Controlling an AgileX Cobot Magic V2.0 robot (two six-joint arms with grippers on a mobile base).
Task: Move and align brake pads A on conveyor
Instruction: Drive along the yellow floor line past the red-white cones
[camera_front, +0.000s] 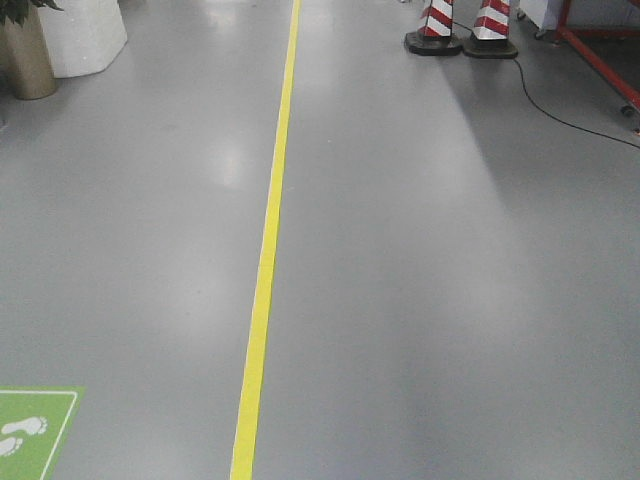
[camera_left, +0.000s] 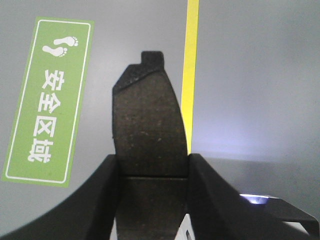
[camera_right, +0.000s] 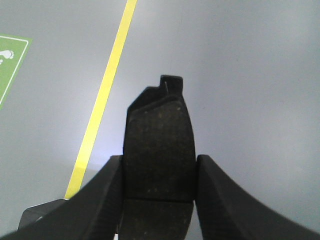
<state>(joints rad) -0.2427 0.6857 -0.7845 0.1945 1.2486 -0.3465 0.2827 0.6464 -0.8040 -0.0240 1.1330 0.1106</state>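
In the left wrist view a dark-grey curved brake pad (camera_left: 150, 125) with a thin groove across its middle stands up between the two black fingers; my left gripper (camera_left: 152, 167) is shut on it, above the grey floor. The right wrist view shows a second brake pad (camera_right: 159, 145), darker, with a notched tab on top, clamped by my right gripper (camera_right: 159, 172). Both pads hang in the air over the floor. The conveyor is out of view in every frame. Neither gripper shows in the front view.
Grey floor with a long yellow line (camera_front: 268, 240) down the middle. Green safety-zone sticker (camera_front: 30, 430) at lower left. Two red-and-white cones (camera_front: 462, 28) and a red frame (camera_front: 600, 50) at the far right. A white block and a gold planter (camera_front: 28, 55) at far left.
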